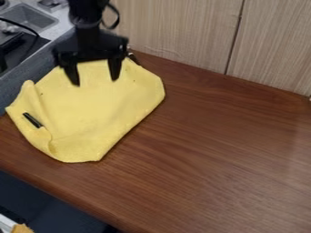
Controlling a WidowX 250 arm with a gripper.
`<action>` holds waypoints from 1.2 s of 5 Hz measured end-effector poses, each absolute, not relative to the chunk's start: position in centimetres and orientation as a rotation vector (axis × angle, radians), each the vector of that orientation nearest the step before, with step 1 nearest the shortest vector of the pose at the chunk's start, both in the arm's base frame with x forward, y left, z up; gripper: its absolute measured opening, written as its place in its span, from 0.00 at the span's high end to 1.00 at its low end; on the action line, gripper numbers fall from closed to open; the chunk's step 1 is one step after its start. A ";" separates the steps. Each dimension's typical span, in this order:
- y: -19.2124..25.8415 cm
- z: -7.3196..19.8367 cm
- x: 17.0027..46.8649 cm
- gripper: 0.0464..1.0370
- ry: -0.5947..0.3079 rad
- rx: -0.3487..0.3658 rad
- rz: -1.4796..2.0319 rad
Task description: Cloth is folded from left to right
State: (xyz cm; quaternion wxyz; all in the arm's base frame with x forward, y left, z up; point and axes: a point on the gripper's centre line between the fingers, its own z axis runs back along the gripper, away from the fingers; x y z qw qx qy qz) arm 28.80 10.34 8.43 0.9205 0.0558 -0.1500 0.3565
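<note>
brown counter (pixel 213 182) under yellow cloth (pixel 91 120); tool (pixel 95 82) above, fingers apart.

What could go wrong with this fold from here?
The open gripper is over a flat stretch of the yellow cloth, no raised edge between its fingers, so closing may just slip. The cloth's left side is already curled over, which could fold in crooked. The small black strip on that side might snag or shift.
</note>
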 end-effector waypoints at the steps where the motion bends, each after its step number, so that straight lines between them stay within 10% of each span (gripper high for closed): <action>1: 12.0 7.9 25.8 0.04 -0.335 0.092 0.819; 6: 14.1 0.3 19.3 0.09 -0.242 0.165 0.882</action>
